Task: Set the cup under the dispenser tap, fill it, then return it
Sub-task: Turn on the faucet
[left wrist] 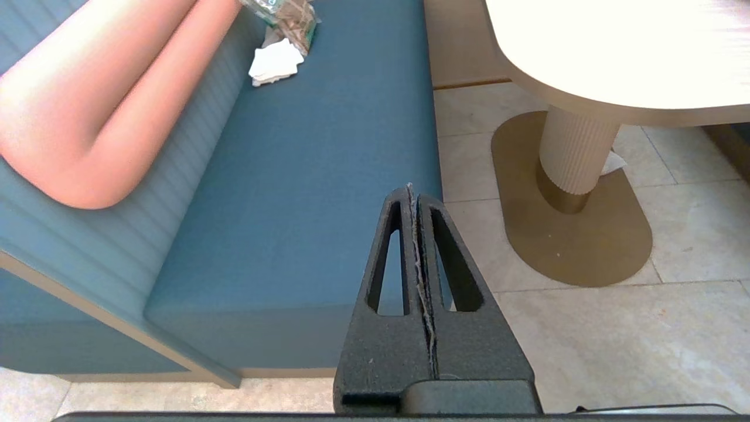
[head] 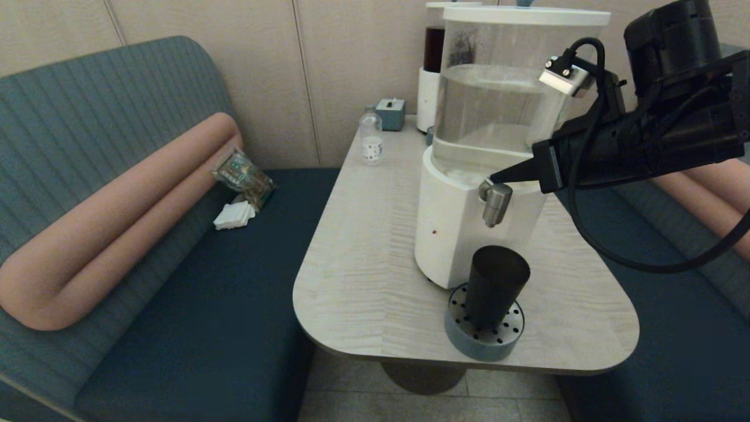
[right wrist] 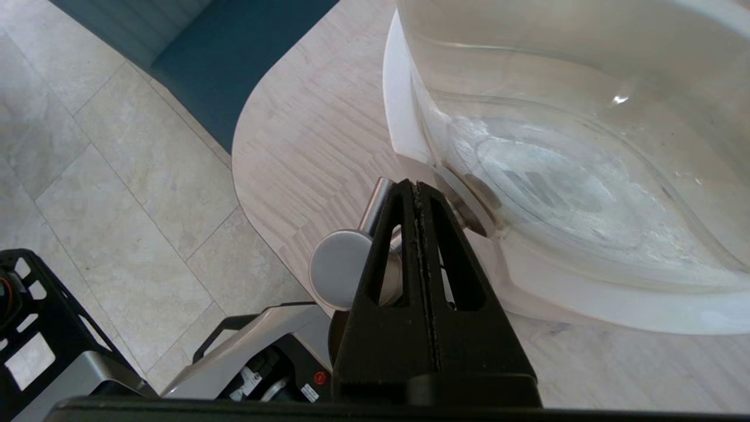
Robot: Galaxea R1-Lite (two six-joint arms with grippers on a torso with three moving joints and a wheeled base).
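The dark smoky cup [head: 495,285] stands upright on the round grey drip tray [head: 484,328], right below the silver dispenser tap [head: 495,203] of the big clear-tank dispenser [head: 498,105]. My right gripper [head: 497,174] is shut, its tips resting at the top of the tap beside the white base. In the right wrist view the shut right gripper [right wrist: 415,186] lies over the tap [right wrist: 345,266], and the cup is hidden beneath. My left gripper [left wrist: 413,190] is shut on nothing, parked low over the bench seat and floor, out of the head view.
A small clear bottle [head: 371,139] and a blue box [head: 391,113] stand at the table's far side. A slimmer dispenser with a dark red tank [head: 433,53] is behind the big one. A snack packet [head: 243,175] and white napkins [head: 234,215] lie on the left bench.
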